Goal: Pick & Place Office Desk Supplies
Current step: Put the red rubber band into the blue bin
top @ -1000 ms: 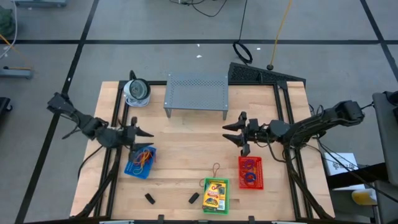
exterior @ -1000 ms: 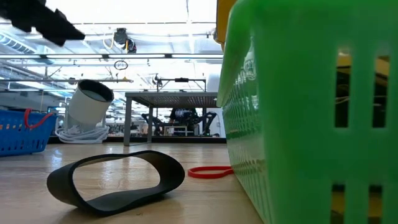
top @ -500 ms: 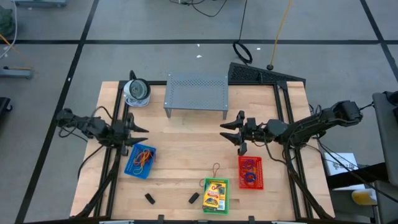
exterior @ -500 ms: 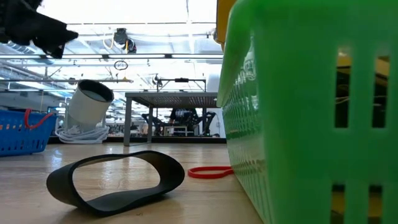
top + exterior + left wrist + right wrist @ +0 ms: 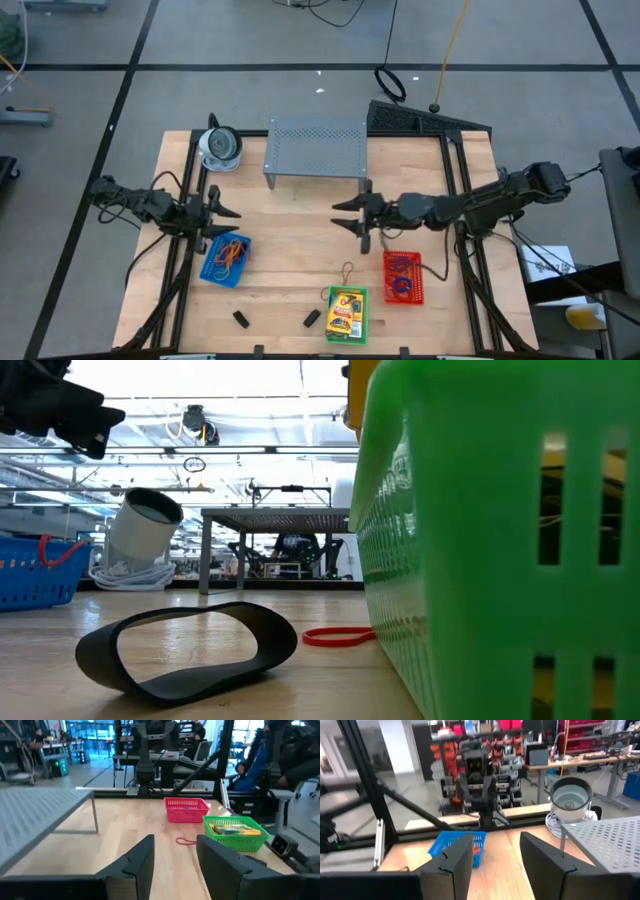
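Left gripper [image 5: 222, 212]: it is kept above the left edge of the worktop [image 5: 290, 250], just beside the blue basket [image 5: 226, 259]; the fingers stand apart with nothing between them, as the left wrist view shows, so nothing is carried
Right gripper [image 5: 347, 212]: it is stretched toward the middle of the worktop, in front of the grey perforated shelf [image 5: 315, 148]; the fingers are spread and empty, which is judged as a reach toward a loose item, not a delivery
Blue basket: rubber bands [image 5: 231, 252] in orange and red are gathered in it, so this colour seems to be kept for the bands
Red basket [image 5: 403, 277]: it is placed near the right arm; small loops are seen inside, but their kind cannot be told
Green basket [image 5: 347, 313]: it is set at the front edge, and the yellow crayon boxes [image 5: 346, 310] are laid flat in it, filling it nearly
Loose rubber band [image 5: 347, 271]: it lies on the bare wood just behind the green basket, not yet sorted
Black clip [image 5: 241, 319]: one is left near the front edge, by the left side
Black band [image 5: 190, 650]: a wide loop is seen close in the low view, resting on the wood
Progress: most supplies are judged to be sorted already; the band and the clip remain
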`<state>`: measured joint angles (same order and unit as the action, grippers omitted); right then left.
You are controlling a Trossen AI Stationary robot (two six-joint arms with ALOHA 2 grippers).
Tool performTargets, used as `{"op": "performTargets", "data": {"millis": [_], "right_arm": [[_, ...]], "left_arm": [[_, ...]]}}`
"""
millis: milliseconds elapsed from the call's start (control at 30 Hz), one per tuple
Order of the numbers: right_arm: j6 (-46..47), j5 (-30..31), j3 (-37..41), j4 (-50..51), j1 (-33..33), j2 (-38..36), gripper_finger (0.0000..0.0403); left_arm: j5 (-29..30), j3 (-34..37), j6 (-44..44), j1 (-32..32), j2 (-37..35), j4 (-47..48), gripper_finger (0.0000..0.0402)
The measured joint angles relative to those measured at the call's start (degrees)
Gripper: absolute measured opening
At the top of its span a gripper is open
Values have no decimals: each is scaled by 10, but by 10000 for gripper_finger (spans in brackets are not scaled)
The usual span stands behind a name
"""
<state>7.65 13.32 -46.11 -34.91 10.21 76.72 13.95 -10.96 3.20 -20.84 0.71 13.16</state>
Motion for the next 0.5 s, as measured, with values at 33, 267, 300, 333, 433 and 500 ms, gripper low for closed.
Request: {"op": "performTargets", "data": {"millis": [33, 267, 300, 333, 433, 500], "right_arm": [[-7, 0, -16, 16, 1, 10, 155], [-40, -31, -97, 93, 6, 58, 155], [-41, -31, -103, 105, 8, 62, 155], [-45, -31, -110, 115, 9, 67, 155], [-57, -30, -128, 145, 18, 77, 155], [-58, -31, -137, 159, 23, 86, 155]], "left_arm": [[1, 0, 12, 0, 0, 2, 154], [1, 0, 162, 0, 0, 3, 154], [1, 0, 171, 0, 0, 3, 154], [1, 0, 175, 0, 0, 3, 154], [1, 0, 175, 0, 0, 2, 154], [0, 0, 175, 0, 0, 2, 154]]}}
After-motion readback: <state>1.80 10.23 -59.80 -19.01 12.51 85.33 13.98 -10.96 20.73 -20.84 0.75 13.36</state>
